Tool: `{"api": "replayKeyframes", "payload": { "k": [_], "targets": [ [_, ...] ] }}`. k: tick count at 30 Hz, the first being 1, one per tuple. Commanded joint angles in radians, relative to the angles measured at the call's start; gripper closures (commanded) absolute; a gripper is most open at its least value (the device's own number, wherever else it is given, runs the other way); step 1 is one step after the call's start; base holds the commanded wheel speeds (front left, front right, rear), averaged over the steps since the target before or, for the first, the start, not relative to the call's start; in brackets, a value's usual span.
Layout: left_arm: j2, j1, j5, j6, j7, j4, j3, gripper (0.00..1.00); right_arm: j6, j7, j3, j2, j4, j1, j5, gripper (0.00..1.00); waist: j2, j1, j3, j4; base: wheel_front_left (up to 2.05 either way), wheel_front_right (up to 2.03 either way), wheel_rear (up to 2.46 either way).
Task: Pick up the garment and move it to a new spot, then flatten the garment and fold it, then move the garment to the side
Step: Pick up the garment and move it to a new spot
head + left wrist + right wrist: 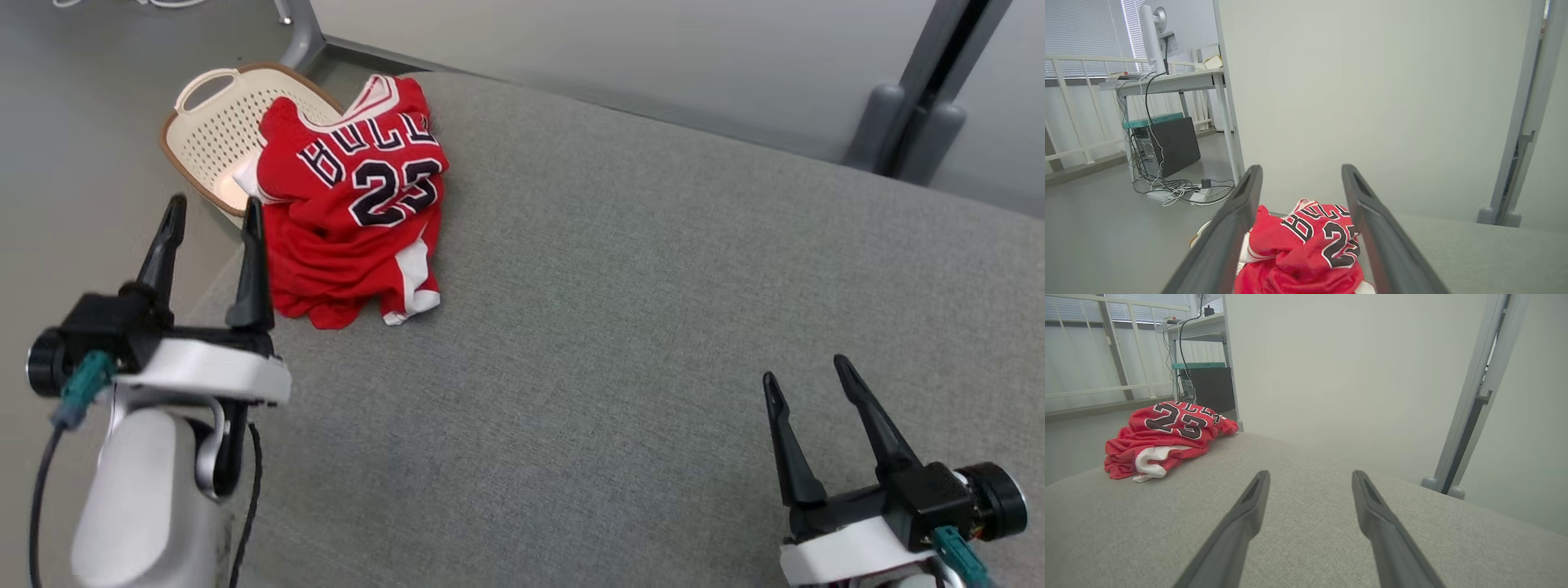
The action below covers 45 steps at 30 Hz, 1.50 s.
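One broad grey padded surface (pixel 653 327) stretches ahead of me, bare across its middle and right. One red jersey (pixel 351 212) sits crumpled at the far left edge, right beside one cream basket (pixel 212 122). Two grippers here: my left gripper (pixel 214 208) hovers at that edge just short of the jersey, my right gripper (pixel 804 366) well apart over open fabric, both jaws spread wide, holding nothing.
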<state>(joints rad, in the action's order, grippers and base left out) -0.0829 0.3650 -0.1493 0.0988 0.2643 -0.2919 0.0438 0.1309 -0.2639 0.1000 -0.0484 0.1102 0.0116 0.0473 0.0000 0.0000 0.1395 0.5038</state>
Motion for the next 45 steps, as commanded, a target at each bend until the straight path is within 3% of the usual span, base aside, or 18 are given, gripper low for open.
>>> {"api": "replayKeyframes", "payload": {
  "k": [1, 3, 5, 6, 8, 14, 17, 23, 31, 38, 39, 40, 45],
  "targets": [
    [-0.006, 0.033, -0.003, 0.006, 0.000, -0.019, -0.002, 0.00, 0.000, -0.001, -0.004, -0.004, -0.004, 0.016, 0.009, 0.00, 0.0000, 0.0000, 0.061, -0.033, 0.00, 0.00, 0.00],
    [-0.030, 0.151, -0.046, 0.019, -0.002, -0.130, 0.002, 0.00, 0.000, -0.001, -0.009, -0.010, -0.007, 0.036, 0.026, 0.00, 0.0000, 0.0000, 0.105, -0.055, 0.00, 0.00, 0.00],
    [-0.052, 0.270, -0.098, 0.027, -0.028, -0.222, 0.002, 0.12, 0.000, -0.001, -0.011, -0.020, -0.013, 0.059, 0.036, 0.00, 0.0000, 0.0000, 0.146, -0.076, 0.00, 0.00, 0.00],
    [-0.072, 0.317, -0.112, 0.029, -0.053, -0.269, 0.001, 0.13, 0.000, -0.001, -0.010, -0.023, -0.014, 0.067, 0.039, 0.00, 0.0000, 0.0000, 0.166, -0.088, 0.00, 0.00, 0.00],
    [-0.099, 0.412, -0.148, 0.031, -0.120, -0.360, -0.007, 0.00, 0.000, -0.001, -0.011, -0.028, -0.018, 0.086, 0.043, 0.00, 0.0000, 0.0000, 0.198, -0.110, 0.00, 0.00, 0.00],
    [-0.183, 0.637, -0.175, 0.000, -0.380, -0.627, -0.011, 0.00, 0.000, -0.001, 0.003, -0.047, -0.027, 0.130, 0.047, 0.00, 0.0000, 0.0000, 0.266, -0.163, 0.00, 0.00, 0.00],
    [-0.218, 0.710, -0.194, -0.007, -0.458, -0.721, 0.003, 0.00, 0.000, -0.001, 0.009, -0.052, -0.039, 0.151, 0.053, 0.00, 0.0000, 0.0000, 0.298, -0.190, 0.00, 0.00, 0.00],
    [-0.249, 0.788, -0.237, 0.014, -0.540, -0.839, 0.019, 0.00, 0.000, -0.001, 0.006, -0.060, -0.051, 0.182, 0.056, 0.00, 0.0000, 0.0000, 0.346, -0.231, 0.00, 0.00, 0.00],
    [-0.282, 0.797, -0.211, 0.014, -0.579, -0.935, -0.026, 0.00, 0.000, -0.001, -0.003, -0.056, -0.056, 0.197, 0.061, 0.00, 0.0000, 0.0000, 0.388, -0.261, 0.00, 0.00, 0.00],
    [-0.278, 0.766, -0.207, 0.021, -0.571, -0.964, -0.053, 0.00, -0.001, 0.000, -0.022, -0.051, -0.039, 0.208, 0.067, 0.00, 0.0000, 0.0000, 0.407, -0.262, 0.00, 0.00, 0.00],
    [-0.279, 0.762, -0.206, 0.022, -0.556, -0.965, -0.057, 0.74, -0.001, 0.000, -0.023, -0.050, -0.036, 0.211, 0.067, 0.00, 0.0000, 0.0000, 0.406, -0.262, 0.00, 0.00, 0.00],
    [-0.283, 0.762, -0.205, 0.023, -0.535, -0.961, -0.060, 1.00, -0.001, 0.000, -0.021, -0.048, -0.034, 0.214, 0.067, 0.00, 0.0000, 0.0000, 0.404, -0.262, 0.00, 0.00, 0.00],
    [-0.274, 0.740, -0.253, 0.032, -0.415, -0.928, -0.052, 1.00, -0.001, 0.000, -0.022, -0.033, -0.022, 0.220, 0.050, 0.00, 0.0000, 0.0000, 0.375, -0.263, 0.00, 0.00, 0.00]
  ]
}}
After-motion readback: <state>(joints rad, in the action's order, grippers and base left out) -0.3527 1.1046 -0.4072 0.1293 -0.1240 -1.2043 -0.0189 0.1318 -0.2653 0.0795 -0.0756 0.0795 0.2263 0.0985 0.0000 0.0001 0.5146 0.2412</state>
